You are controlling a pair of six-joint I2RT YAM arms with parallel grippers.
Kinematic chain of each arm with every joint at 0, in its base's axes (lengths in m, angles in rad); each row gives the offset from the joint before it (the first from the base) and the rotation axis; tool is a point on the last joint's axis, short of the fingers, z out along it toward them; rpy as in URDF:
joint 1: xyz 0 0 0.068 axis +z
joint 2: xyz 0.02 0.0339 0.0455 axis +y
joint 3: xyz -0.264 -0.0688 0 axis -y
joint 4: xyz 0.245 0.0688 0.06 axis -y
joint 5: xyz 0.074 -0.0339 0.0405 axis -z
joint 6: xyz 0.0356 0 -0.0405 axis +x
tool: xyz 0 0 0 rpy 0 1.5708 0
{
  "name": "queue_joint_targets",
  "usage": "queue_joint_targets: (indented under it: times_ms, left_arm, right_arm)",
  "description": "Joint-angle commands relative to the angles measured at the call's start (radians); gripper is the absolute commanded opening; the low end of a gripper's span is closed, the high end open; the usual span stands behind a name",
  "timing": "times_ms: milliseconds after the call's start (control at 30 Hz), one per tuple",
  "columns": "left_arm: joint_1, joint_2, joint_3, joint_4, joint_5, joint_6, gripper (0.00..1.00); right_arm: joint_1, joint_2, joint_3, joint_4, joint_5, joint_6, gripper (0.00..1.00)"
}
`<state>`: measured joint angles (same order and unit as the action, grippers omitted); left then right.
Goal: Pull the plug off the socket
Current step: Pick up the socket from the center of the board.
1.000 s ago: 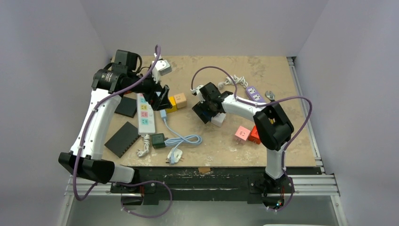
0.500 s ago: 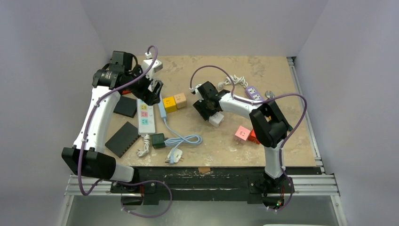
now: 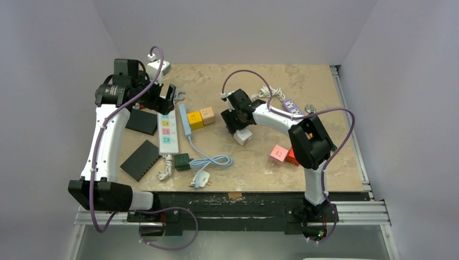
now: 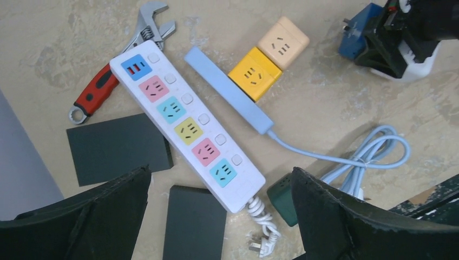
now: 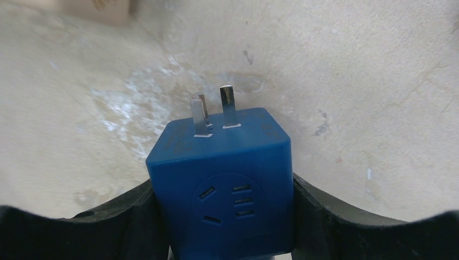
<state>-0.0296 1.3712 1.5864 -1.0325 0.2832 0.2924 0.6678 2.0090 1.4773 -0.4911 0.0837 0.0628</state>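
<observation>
My right gripper (image 5: 224, 216) is shut on a blue cube plug (image 5: 224, 184), one pad on each side. Its three metal prongs (image 5: 214, 111) point away, bare and above the table. In the top view the right gripper (image 3: 234, 116) sits just behind a white cube socket (image 3: 242, 136), which is joined to the blue cube. Both cubes show in the left wrist view, blue (image 4: 357, 28) and white (image 4: 419, 59). My left gripper (image 3: 168, 97) is open and empty, raised over the back left; its fingers (image 4: 335, 216) frame a multicoloured power strip.
White power strip with coloured sockets (image 3: 167, 131), light blue strip (image 3: 185, 119) with coiled cable (image 3: 214, 161), yellow cube (image 3: 195, 119), peach cube (image 3: 207, 115), green cube (image 3: 182, 161), two black pads (image 3: 141, 160), red-handled wrench (image 4: 116, 81), pink cube (image 3: 279, 154), red cube (image 3: 293, 156), purple strip (image 3: 291, 107).
My right gripper has closed on the blue cube. My left arm has swung back and to the left.
</observation>
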Motion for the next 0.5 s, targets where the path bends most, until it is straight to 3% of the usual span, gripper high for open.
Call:
queue_joint_targets:
  times_ms: [0, 100, 167, 233, 467]
  left_arm:
    - [-0.010, -0.061, 0.011, 0.011, 0.082, -0.055, 0.94]
    - [-0.010, -0.063, -0.001, 0.008, 0.089, -0.090, 0.90]
    - [-0.011, -0.068, -0.025, 0.021, 0.114, -0.113, 0.91]
    - [-0.024, -0.071, -0.045, 0.023, 0.149, -0.119, 0.99]
    - [-0.223, -0.151, -0.227, 0.127, 0.086, -0.123, 1.00]
  right_arm:
    - [-0.017, -0.144, -0.028, 0.168, -0.092, 0.201, 0.00]
    - [-0.058, -0.142, 0.054, 0.132, -0.175, 0.294, 0.00]
    - [-0.059, -0.135, 0.109, 0.095, -0.138, 0.296, 0.00]
    - [-0.060, -0.147, 0.137, 0.083, -0.103, 0.327, 0.00]
    - [-0.054, -0.275, 0.089, 0.100, -0.026, 0.507, 0.00]
